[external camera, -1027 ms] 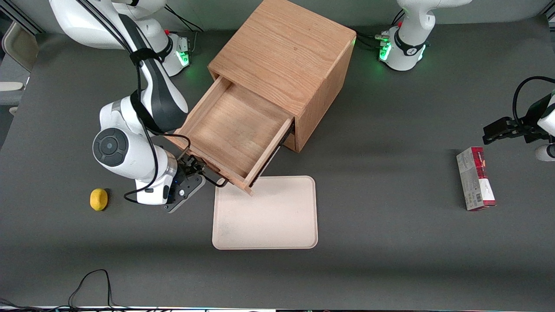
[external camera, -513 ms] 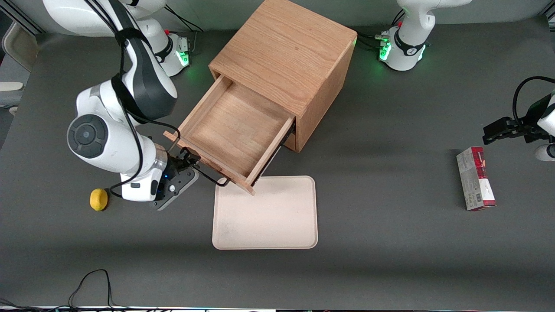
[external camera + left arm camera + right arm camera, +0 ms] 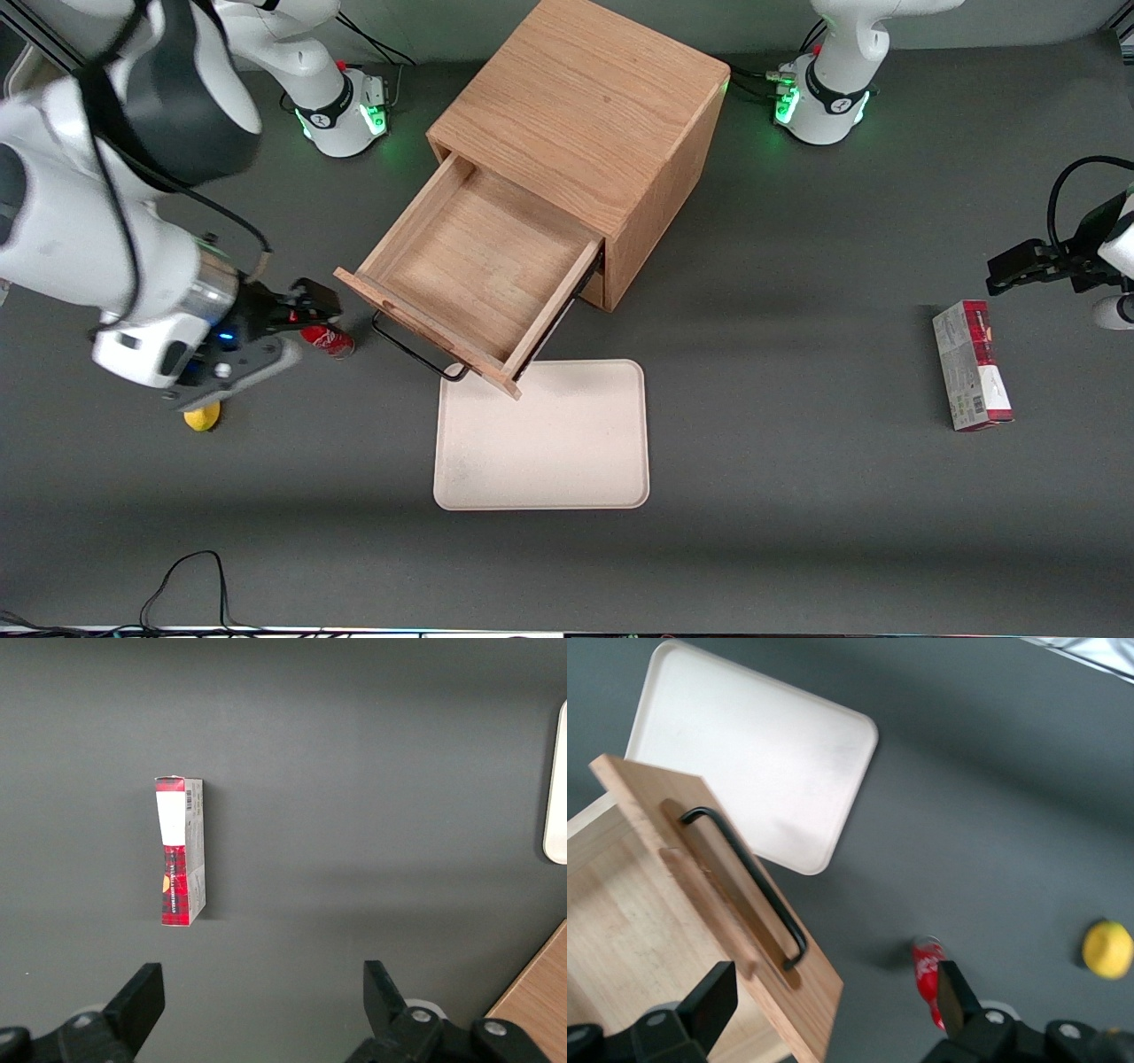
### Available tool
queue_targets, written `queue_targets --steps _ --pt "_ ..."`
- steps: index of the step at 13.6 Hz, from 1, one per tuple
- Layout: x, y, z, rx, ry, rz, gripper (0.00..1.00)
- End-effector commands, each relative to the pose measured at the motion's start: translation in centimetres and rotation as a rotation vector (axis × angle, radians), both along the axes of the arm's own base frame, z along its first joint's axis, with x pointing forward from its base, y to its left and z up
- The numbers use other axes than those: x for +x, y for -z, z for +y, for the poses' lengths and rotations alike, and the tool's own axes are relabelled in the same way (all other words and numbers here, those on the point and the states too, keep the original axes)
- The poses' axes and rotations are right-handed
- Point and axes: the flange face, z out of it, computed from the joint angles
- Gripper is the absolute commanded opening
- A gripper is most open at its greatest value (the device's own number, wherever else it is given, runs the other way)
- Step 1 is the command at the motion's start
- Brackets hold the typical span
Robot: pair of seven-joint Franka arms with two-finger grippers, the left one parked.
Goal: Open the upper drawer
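The upper drawer (image 3: 483, 266) of the wooden cabinet (image 3: 589, 115) stands pulled far out, its inside empty. Its thin black bar handle (image 3: 416, 348) runs along the drawer front (image 3: 425, 332), over the edge of the tray. My gripper (image 3: 306, 306) is open, raised above the table, off the handle, toward the working arm's end of the table. In the right wrist view the drawer front (image 3: 726, 904) and handle (image 3: 749, 881) lie below the open gripper (image 3: 833, 1001), with nothing between the fingers.
A cream tray (image 3: 542, 436) lies just in front of the open drawer. A red bottle (image 3: 330, 339) lies on the table below my gripper, a yellow lemon (image 3: 202, 416) nearer the camera. A red and white box (image 3: 972, 365) lies toward the parked arm's end.
My gripper has let go of the handle, risen and moved away toward the working arm's end of the table. The red bottle now shows. The drawer stays open.
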Motion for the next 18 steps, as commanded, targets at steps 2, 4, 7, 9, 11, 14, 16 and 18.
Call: queue_targets --steps 2,4,7,9,11,14,16,18 --pt "-0.9 -3.1 -6.1 -0.03 0.168 -0.01 1.0" --pt "-1.4 -4.0 -9.1 -0.049 0.219 0.011 1.0" --pt "-3.3 -5.0 -14.1 -0.021 0.288 0.002 1.0" --pt "-5.1 -5.0 -16.4 0.002 0.315 -0.019 1.0" --pt "-6.9 -4.9 -17.5 0.015 0.33 -0.028 1.0" --pt "-8.5 -4.5 -18.9 -0.016 0.349 -0.035 1.0" --pt "-8.5 -4.5 -19.3 -0.059 0.348 -0.039 1.0" --pt "-8.2 -4.2 -19.0 -0.071 0.342 -0.036 1.0"
